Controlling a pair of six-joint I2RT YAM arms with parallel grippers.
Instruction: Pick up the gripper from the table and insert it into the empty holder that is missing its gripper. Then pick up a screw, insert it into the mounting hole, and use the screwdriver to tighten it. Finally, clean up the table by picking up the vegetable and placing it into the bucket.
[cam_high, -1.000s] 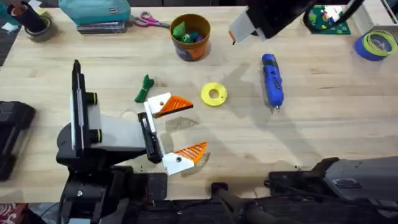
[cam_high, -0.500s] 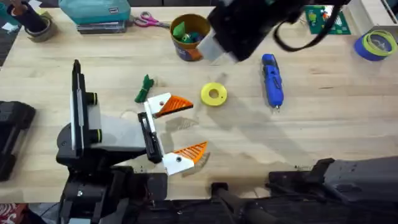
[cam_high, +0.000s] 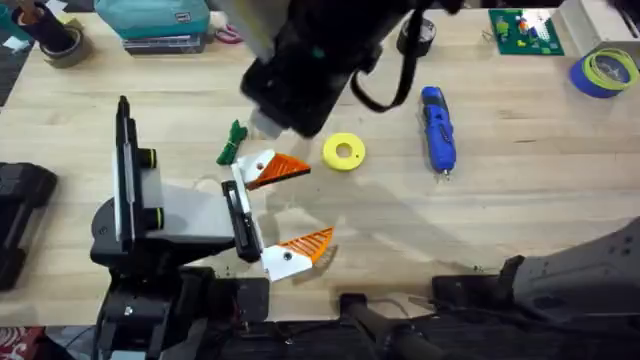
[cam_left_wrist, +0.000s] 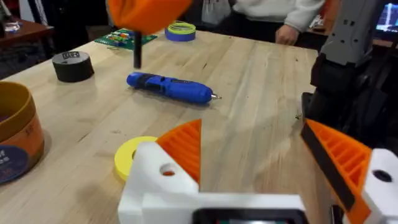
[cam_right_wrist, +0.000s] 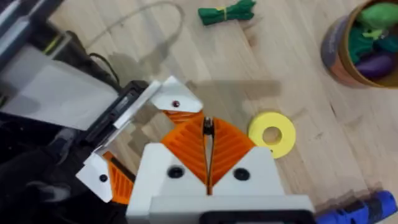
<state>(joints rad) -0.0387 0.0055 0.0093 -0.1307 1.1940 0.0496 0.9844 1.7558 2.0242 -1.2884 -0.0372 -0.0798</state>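
R gripper: in the R wrist view its two orange ribbed pads are pressed together, w/ a thin dark shank pinched between the tips. What that shank belongs to can't be told. Below it: the L arm's white holder and, on the wooden table, the yellow ring disc just beside it, the green vegetable farther off, the orange bucket w/ toy veg inside, and one end of the blue screwdriver.

Overhead: R arm hangs large, dark and blurred across the middle, over the spot between vegetable and yellow disc; it covers the bucket area. L gripper is held a little above the table, fingers spread wide, nothing between them. Both white finger mounts carry an orange wedge: far one, near one. Vegetable lies just beside the far finger. Screwdriver lies well apart to the R of the disc, tip toward the arm bases. Tape rolls, scissors and a teal case sit along the far edge.

L wrist view: L gripper is wide apart and empty. Ahead: yellow disc, screwdriver lying flat, bucket at the side, black tape roll. A blurred orange pad w/ the dark shank under it hangs above the table.
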